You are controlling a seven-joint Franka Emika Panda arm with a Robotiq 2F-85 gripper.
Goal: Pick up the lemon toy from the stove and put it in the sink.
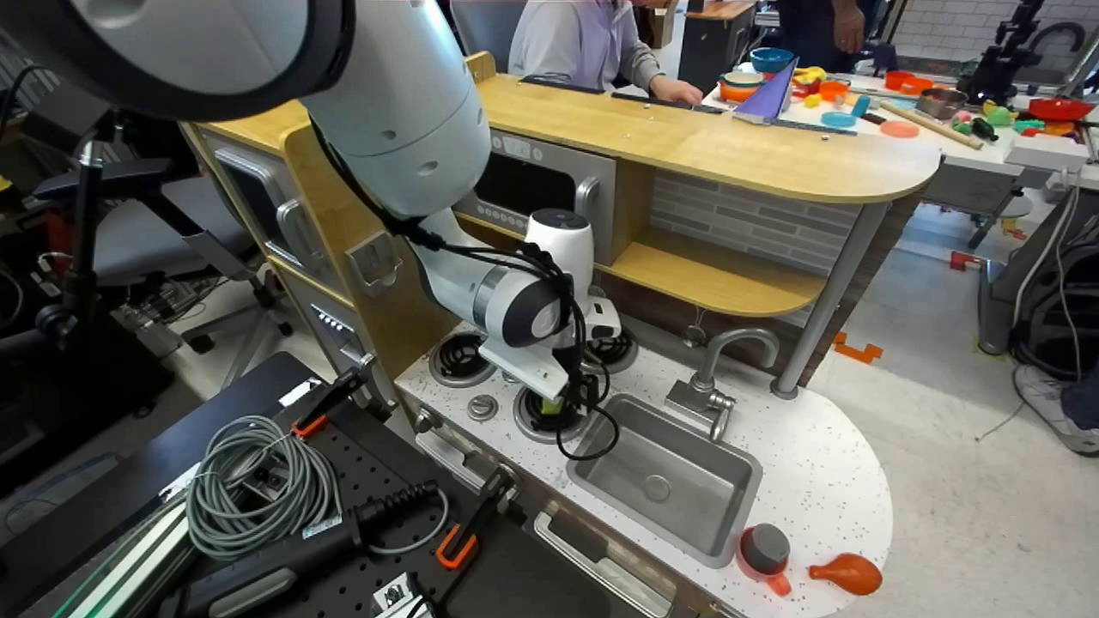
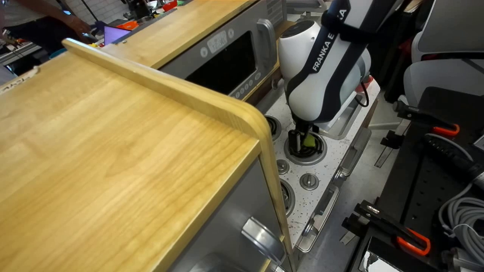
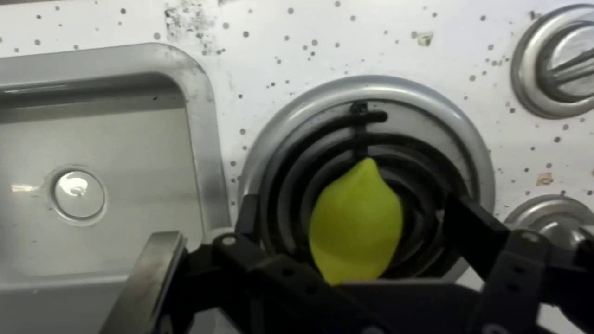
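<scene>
Lemon toy [image 3: 356,225] between hand's [image 3: 355,208] fingers [image 3: 475,227]

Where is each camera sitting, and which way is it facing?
In an exterior view, the camera seems perched high over the black pegboard, looking down across the sink toward the toy microwave; the robot's arm fills the upper left.
In an exterior view, it seems above the wooden cabinet top, looking down along the stove; the arm shows upper right.
Wrist view: just behind the open gripper, which shows along the bottom, facing down at the lemon toy.
Both exterior views share the arm, stove and lemon toy.
</scene>
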